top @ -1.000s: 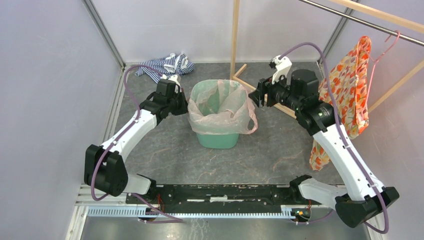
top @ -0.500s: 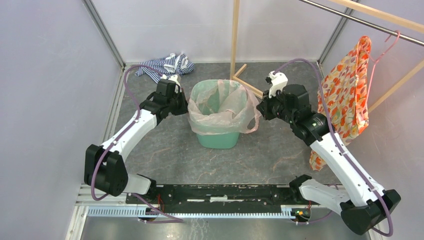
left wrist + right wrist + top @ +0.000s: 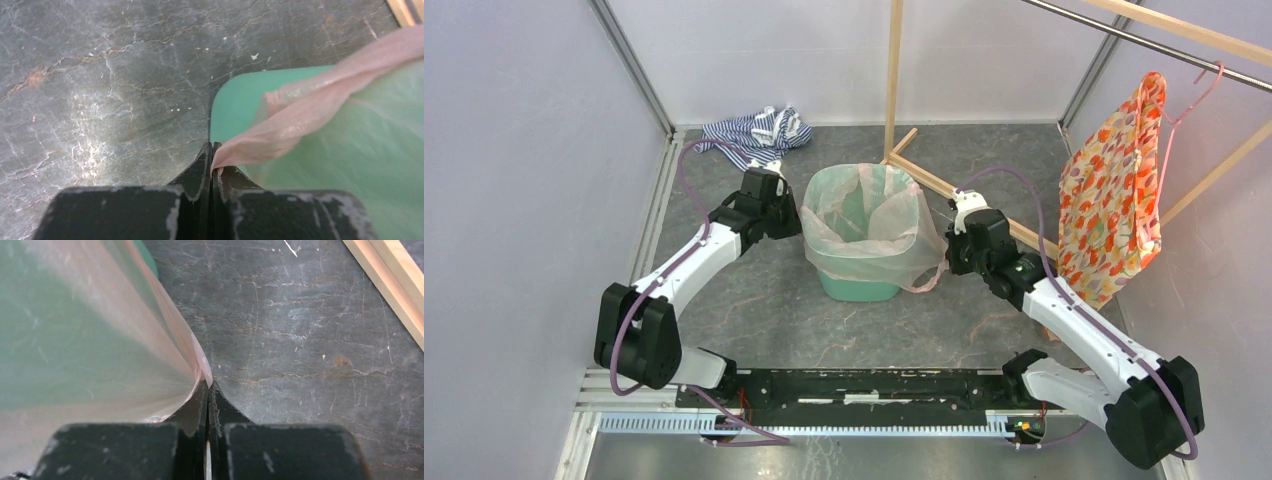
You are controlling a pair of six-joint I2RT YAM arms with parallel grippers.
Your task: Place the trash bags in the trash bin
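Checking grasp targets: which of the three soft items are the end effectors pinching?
The pink bag over the bin: left end effector and right end effector pinch it. The striped cloth lies apart; the floral garment hangs.

No readable text, labels, brands or numbers in any view. Trash bin (image 3: 856,288) plain mint green, no print. Trash bag (image 3: 879,250) plain pink, no print.

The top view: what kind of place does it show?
Probably a walled robot test cell staged as a household corner: a wooden clothes rack, a bin lined with a pink bag, a striped cloth.
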